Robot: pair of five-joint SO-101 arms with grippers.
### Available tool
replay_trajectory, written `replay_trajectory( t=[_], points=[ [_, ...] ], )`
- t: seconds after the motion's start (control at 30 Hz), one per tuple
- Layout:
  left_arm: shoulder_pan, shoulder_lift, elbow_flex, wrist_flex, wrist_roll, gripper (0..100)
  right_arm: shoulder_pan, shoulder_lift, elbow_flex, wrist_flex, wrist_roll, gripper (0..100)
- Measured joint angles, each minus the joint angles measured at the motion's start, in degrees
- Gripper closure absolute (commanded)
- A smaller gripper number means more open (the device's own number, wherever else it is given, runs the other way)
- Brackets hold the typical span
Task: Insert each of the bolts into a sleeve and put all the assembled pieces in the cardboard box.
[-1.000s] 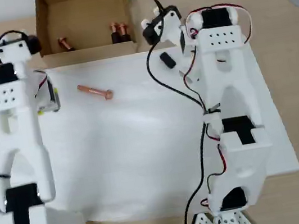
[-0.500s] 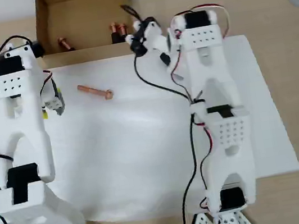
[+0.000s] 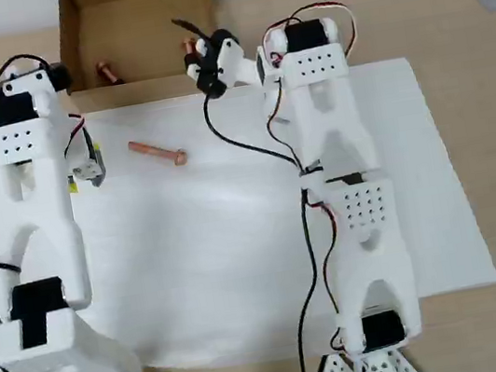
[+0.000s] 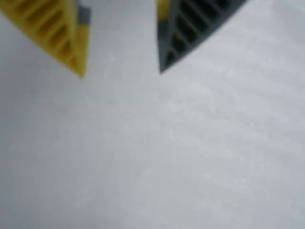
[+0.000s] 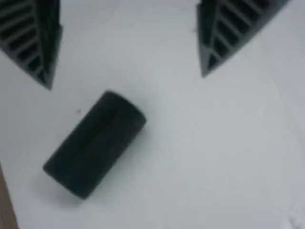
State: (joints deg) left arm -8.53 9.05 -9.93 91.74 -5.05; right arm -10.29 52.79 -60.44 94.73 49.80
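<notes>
Sleeve (image 5: 94, 143) on side near right claw (image 5: 126, 80) (spread wide, not touching); left claw (image 4: 121, 72) spread too.

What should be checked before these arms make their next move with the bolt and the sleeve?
1. Right gripper open: ok, jaws wide apart.
2. Black sleeve free to grab: ok, lying on its side on the white sheet.
3. Sleeve inside the right gripper's gap: not ok, it lies beyond the tips.
4. Left gripper open and empty: ok.
5. Bolt within reach: ok, loose on the sheet beside the left gripper.
6. Cardboard box has room: ok.
</notes>
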Motion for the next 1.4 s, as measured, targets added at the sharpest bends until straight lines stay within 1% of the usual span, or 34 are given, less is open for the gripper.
replay_trajectory(
  t=[0.17,0.5,0.57,0.7,0.83,0.93,1.1,1.2,1.4],
  points=[
    [2.90,-3.52,0.88,0.79,-0.09,89,0.00,1.85,0.00,-2.46,0.18,75.5],
    [2.99,-9.93,5.45,0.79,-0.09,89,0.00,4.31,-0.09,-8.79,0.09,75.6],
    [2.99,-10.81,7.12,0.79,-0.09,89,0.00,5.19,0.00,-10.46,-2.11,75.6],
    [2.99,-13.27,9.76,0.79,-0.09,89,0.00,5.36,0.00,-14.59,-9.49,75.6],
    [2.99,-16.53,11.52,0.79,-0.09,89,0.00,5.36,0.00,-15.47,-14.51,75.6],
    [1.67,-18.46,12.57,0.79,-0.09,89,0.00,5.36,0.00,-15.65,-17.41,75.6],
    [-3.43,-19.87,13.27,1.67,-0.09,89,0.00,5.36,0.00,-15.82,-19.34,75.6],
    [-5.89,-20.48,13.27,2.73,-1.67,89,0.00,5.36,0.00,-15.82,-19.52,75.6],
    [-6.51,-20.57,13.27,4.84,-2.73,89,0.00,5.36,0.00,-15.12,-23.03,75.6]
  ],
)
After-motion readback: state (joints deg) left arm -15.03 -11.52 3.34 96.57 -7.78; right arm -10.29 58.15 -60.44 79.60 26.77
